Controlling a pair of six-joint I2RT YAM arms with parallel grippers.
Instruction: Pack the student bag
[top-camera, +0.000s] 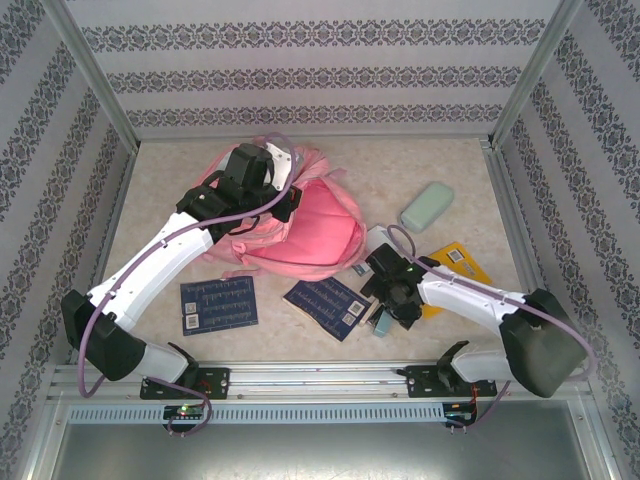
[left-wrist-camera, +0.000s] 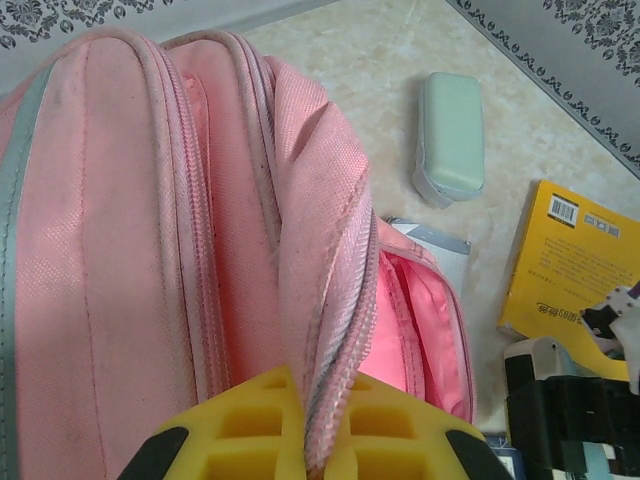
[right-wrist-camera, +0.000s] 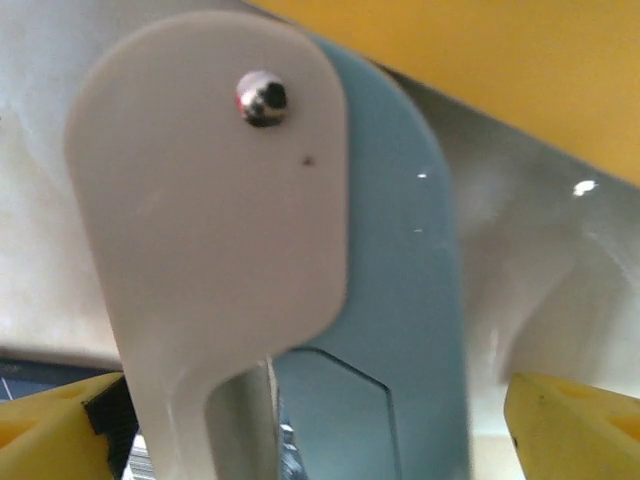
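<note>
The student bag (top-camera: 310, 235), a pink backpack, lies at the table's middle with its main compartment (left-wrist-camera: 425, 330) gaping. My left gripper (left-wrist-camera: 320, 425) is shut on the bag's zipper rim, which is pinched between the yellow fingers (left-wrist-camera: 250, 420); from above it sits on the bag's upper left (top-camera: 287, 205). My right gripper (top-camera: 385, 312) hangs low to the right of the bag. Its yellow fingers (right-wrist-camera: 580, 425) stand wide apart, open around a small white and blue-grey stapler-like tool (right-wrist-camera: 400, 330), with a gap showing on the right side.
A mint green case (top-camera: 427, 205) lies at the back right. A yellow book (top-camera: 458, 262) lies partly under the right arm. Two dark blue booklets (top-camera: 218, 303) (top-camera: 328, 305) lie near the front. A white object (left-wrist-camera: 440, 245) rests against the bag's right side.
</note>
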